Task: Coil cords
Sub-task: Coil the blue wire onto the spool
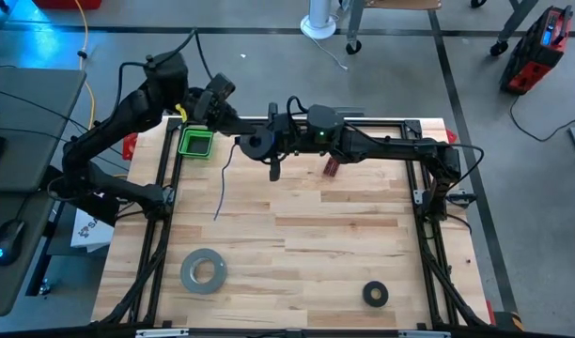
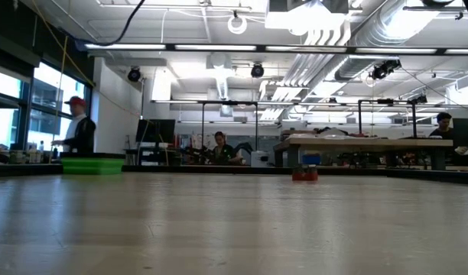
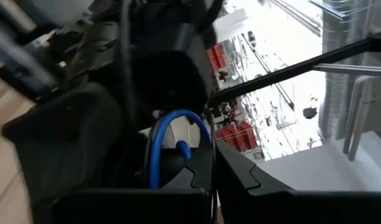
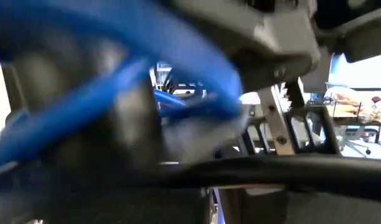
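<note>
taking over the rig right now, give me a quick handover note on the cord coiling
Left gripper: shut, raised over the table's far side, meeting the spool.
Right gripper: shut, at the spool from the other side.
Blue cord: some loops show at the spool in both wrist views; a loose tail hangs from it in mid-air.
Done: coiling started.
Left: wind in the hanging tail, then set the coil down.
Grey tape roll and black ring sit untouched near the front edge.

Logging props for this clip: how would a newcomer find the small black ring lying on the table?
On the wooden table, look at the near edge, right of centre. The small black ring lies flat there, alone. The grey tape roll to its left is larger and paler.
</note>
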`<state>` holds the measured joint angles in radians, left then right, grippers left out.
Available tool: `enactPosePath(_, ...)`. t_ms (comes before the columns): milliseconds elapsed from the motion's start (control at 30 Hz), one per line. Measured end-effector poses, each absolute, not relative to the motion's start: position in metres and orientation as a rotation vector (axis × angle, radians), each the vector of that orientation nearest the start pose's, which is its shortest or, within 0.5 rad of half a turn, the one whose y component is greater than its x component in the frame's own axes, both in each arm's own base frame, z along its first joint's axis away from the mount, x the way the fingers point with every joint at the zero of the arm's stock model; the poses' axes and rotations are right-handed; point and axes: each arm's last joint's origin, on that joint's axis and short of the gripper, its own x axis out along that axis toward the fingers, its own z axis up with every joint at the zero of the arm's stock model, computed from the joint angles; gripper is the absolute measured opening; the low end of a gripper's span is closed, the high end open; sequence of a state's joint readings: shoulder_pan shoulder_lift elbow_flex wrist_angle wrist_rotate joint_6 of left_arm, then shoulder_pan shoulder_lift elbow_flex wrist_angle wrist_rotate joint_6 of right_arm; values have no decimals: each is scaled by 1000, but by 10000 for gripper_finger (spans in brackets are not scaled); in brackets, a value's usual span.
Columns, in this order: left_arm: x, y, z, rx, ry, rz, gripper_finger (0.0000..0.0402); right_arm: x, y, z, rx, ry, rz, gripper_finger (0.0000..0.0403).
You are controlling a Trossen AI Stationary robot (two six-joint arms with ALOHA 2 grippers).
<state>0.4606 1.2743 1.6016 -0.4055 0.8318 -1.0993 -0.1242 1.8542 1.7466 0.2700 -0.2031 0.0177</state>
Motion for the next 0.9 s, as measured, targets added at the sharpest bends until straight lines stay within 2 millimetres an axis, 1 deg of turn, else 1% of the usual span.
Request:
enactPosePath(267,222,86,483,-1156,300,-298,0,435,-53,406,-35,-157,72,0)
enactPosePath(467,204,81,482,-1174,345,-261,0,433,-70,405,-38,-150,48,0)
enactPosePath(600,195,80,479,-1178,364,-206,0,430,-82,405,-33,-139,33,0)
enactPosePath(733,186,79,476,-1146,373,-154,0,429,-91,403,-29,-121,13,0)
enactPosePath(900,181,83,469,-1076,393,-77,0,427,-100,401,-27,-97,15,0)
